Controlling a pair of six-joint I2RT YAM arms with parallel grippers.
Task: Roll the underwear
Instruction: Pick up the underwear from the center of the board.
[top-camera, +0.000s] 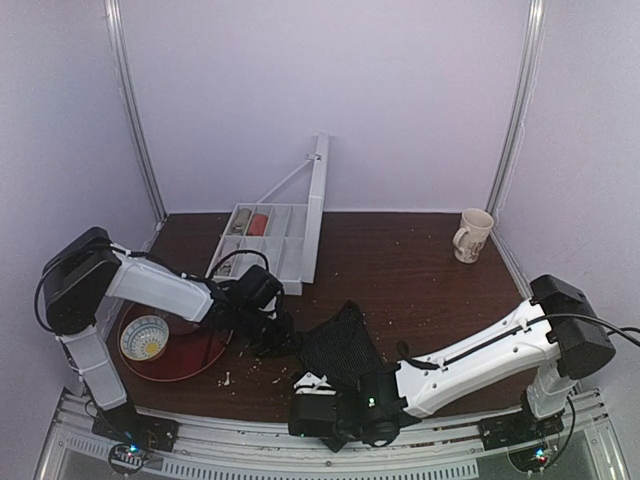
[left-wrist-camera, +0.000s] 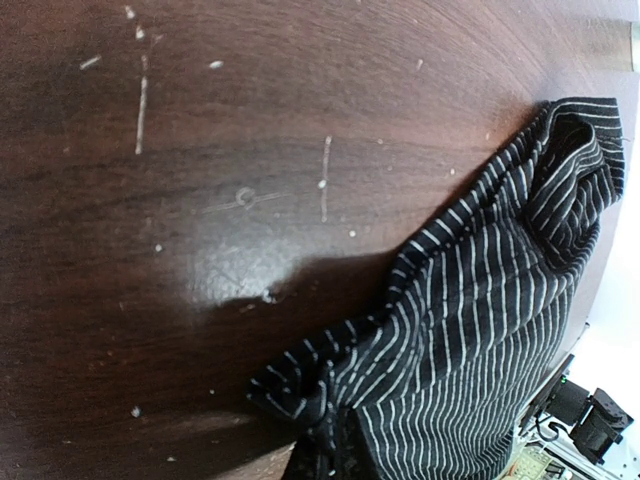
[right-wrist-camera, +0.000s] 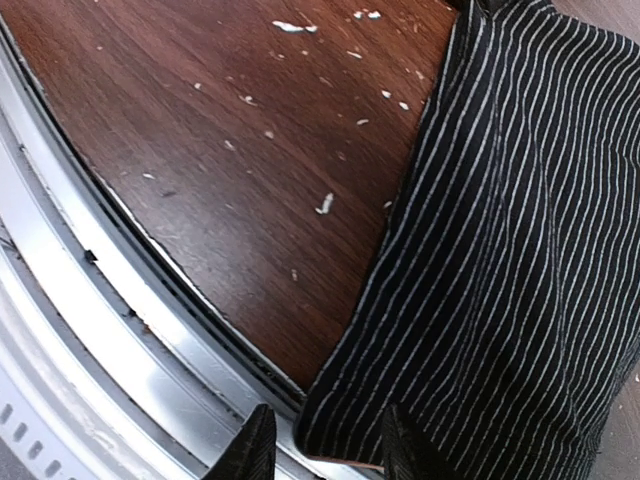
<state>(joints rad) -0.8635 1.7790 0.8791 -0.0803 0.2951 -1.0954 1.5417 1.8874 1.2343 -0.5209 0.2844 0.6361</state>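
My left end effector (top-camera: 272, 338) is closed, apparently pinching the left edge of the black pinstriped fabric underwear (top-camera: 342, 345). The garment lies rumpled on the dark wooden worktop (top-camera: 420, 275), near its front edge. My right end effector (right-wrist-camera: 325, 455) stands open astride the near hem. I should flatten the cloth first, then clamp both near corners level so the roll starts tight and straight.
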